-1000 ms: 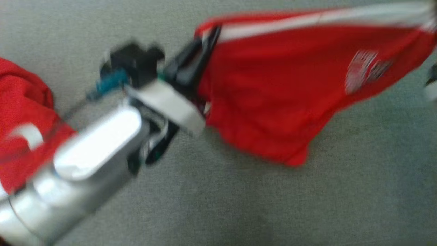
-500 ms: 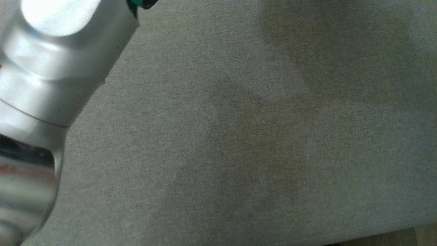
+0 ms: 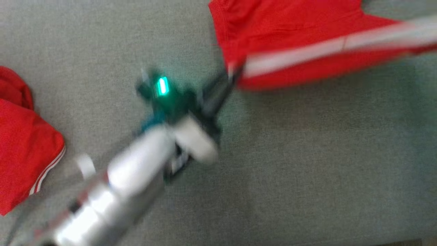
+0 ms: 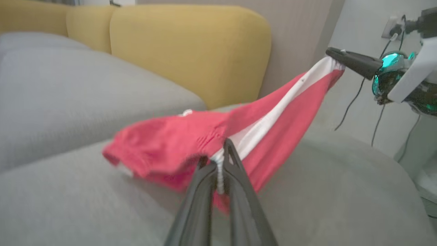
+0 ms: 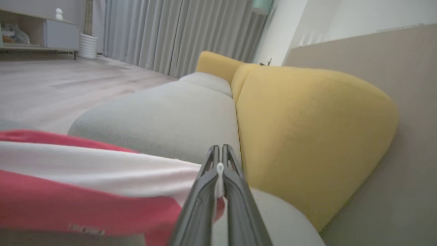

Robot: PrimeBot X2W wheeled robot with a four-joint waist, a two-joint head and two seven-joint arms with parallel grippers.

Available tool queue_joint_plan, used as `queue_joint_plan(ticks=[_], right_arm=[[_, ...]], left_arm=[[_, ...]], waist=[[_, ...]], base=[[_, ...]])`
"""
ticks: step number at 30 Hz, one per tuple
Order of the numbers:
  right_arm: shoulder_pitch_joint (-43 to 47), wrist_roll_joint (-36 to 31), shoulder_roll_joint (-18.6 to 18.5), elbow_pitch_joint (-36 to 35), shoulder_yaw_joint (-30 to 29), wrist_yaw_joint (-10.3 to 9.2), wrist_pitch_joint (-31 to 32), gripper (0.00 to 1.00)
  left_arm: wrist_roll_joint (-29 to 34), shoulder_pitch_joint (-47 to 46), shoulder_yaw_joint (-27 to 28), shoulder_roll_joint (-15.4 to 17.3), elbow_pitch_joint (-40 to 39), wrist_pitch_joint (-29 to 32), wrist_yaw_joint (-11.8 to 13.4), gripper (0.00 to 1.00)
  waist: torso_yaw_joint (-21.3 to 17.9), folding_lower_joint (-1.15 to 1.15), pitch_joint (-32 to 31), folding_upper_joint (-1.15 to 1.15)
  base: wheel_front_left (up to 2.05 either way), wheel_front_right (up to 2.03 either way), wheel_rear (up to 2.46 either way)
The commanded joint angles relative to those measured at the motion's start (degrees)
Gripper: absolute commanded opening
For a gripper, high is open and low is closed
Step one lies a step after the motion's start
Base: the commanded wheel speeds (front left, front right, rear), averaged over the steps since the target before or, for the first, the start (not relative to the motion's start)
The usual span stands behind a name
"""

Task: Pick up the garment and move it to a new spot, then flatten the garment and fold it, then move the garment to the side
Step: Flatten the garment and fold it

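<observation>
The garment (image 3: 290,27) is red with a white side stripe and is stretched above the grey sofa seat (image 3: 307,164). My left gripper (image 3: 233,72) is shut on one end of the stripe, blurred in the head view. The left wrist view shows my left gripper (image 4: 220,155) pinching the gathered edge of the garment (image 4: 164,143), whose loose part sags toward the seat. My right gripper (image 4: 336,54) is shut on the far end of the stripe. From the right wrist, my right gripper (image 5: 220,162) is closed on the white edge of the garment (image 5: 68,201).
A second red cloth (image 3: 20,143) with white trim lies at the seat's left edge. Yellow back cushions (image 4: 191,48) stand behind the seat. A wall with a socket and dangling cable (image 4: 355,99) is at the right. Wooden floor (image 5: 51,85) lies beyond the sofa.
My arms swung the garment out of the head view and back. Both grippers kept their hold. The garment now sits higher in the picture, its stripe pulled into a straight line.
</observation>
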Motion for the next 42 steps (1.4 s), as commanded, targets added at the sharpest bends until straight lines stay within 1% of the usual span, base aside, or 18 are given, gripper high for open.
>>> queue_joint_plan(ticks=[1, 4, 7, 9, 12, 15, 18, 21, 24, 28, 29, 32, 33, 34, 38, 42], right_arm=[[4.3, -0.9, -0.8, -3.3, -1.9, 0.37, 0.0, 0.0], [13.5, -2.2, 2.3, -7.8, -6.0, 0.37, 1.0, 0.0], [21.4, -3.3, 5.4, -13.2, -10.3, 0.37, 2.5, 0.0], [26.1, -3.3, 6.9, -17.1, -13.0, 0.37, 3.9, 0.0], [31.5, -3.3, 8.1, -22.7, -16.4, 0.37, 6.1, 0.0], [32.2, -2.7, 8.0, -25.7, -17.7, 0.37, 8.1, 0.0], [28.4, -1.5, 6.3, -24.5, -17.2, 0.37, 10.0, 0.0], [23.0, -2.8, 2.2, -20.4, -14.7, 0.37, 12.6, 0.0], [16.1, -3.1, -1.9, -16.1, -10.2, 0.37, 14.4, 0.0], [6.4, -2.9, -7.2, -9.5, -3.5, 0.37, 15.6, 0.0], [1.5, -2.4, -9.4, -5.8, 0.4, 0.37, 15.7, 0.0], [-5.7, -2.1, -12.3, -0.4, 6.1, 0.37, 15.5, 0.0], [-8.0, -1.9, -12.9, 1.4, 8.0, 0.37, 15.4, 0.0], [-8.0, -1.9, -12.9, 1.4, 8.0, 0.37, 15.4, 0.0], [-16.7, -1.7, -14.3, 8.2, 15.3, 0.37, 14.4, 0.0], [-24.3, -1.7, -13.6, 14.4, 22.3, 0.37, 12.4, 0.0]], left_arm=[[1.1, 2.4, 1.5, 1.5, -2.5, -0.2, 0.4, 0.0], [3.5, 10.4, 0.1, 2.1, -4.2, -0.2, 1.1, 0.0], [4.8, 16.5, -2.1, 2.7, -5.2, -0.2, 1.3, 0.0], [4.0, 19.5, -3.3, 3.1, -6.2, -0.2, 0.8, 0.0], [2.8, 21.2, -5.4, 4.3, -9.1, 1.9, -0.3, 0.0], [0.9, 20.6, -4.3, 4.3, -12.2, 3.5, -0.2, 0.0], [-1.1, 18.3, -1.9, 2.9, -13.8, 4.7, 0.8, 0.0], [-2.2, 14.8, 0.5, 0.7, -12.8, 5.9, 2.6, 0.0], [-2.6, 10.9, 2.0, -1.5, -10.4, 7.0, 3.4, 0.0], [-4.1, 6.2, 3.8, -4.3, -7.3, 8.1, 3.3, 0.0], [-4.8, 3.7, 4.5, -5.1, -5.5, 8.8, 2.8, 0.0], [-6.2, 0.6, 5.2, -6.3, -3.0, 10.2, 1.9, 0.0], [-6.8, -0.3, 5.3, -6.6, -2.2, 10.7, 1.6, 0.0], [-6.8, -0.3, 5.3, -6.6, -2.2, 10.7, 1.6, 0.0], [-8.5, -3.3, 5.5, -7.8, 0.8, 11.5, 0.6, 0.0], [-10.1, -5.1, 5.0, -8.5, 3.4, 12.5, -0.1, 0.0]], waist=[[-0.5, 0.01, -1.1, 0.0], [-1.1, 0.01, -2.7, 0.0], [-1.5, 0.01, -4.1, 0.0], [-1.7, 0.01, -4.7, 0.0], [-1.4, 0.01, -4.8, 0.0], [-0.8, 0.01, -4.3, 0.0], [0.4, 0.01, -3.2, 0.0], [2.2, 0.01, -1.7, 0.0], [3.8, 0.01, 0.1, 0.0], [5.8, 0.01, 2.8, 0.0], [6.6, 0.01, 4.2, 0.0], [7.6, 0.01, 6.3, 0.0], [7.9, 0.01, 6.9, 0.0], [7.9, 0.01, 6.9, 0.0], [8.8, 0.01, 9.0, 0.0], [9.4, 0.01, 10.3, 0.0]], base=[[0.0, 0.0, 0.0], [0.0, 0.0, 0.0], [0.0, 0.0, 0.0], [0.0, 0.0, 0.0], [0.0, 0.0, 0.0], [0.0, 0.0, 0.0], [0.0, 0.0, 0.0], [0.0, 0.0, 0.0], [0.0, 0.0, 0.0], [0.0, 0.0, 0.0], [0.0, 0.0, 0.0], [0.0, 0.0, 0.0], [0.0, 0.0, 0.0], [0.0, 0.0, 0.0], [0.0, 0.0, 0.0], [0.0, 0.0, 0.0]])
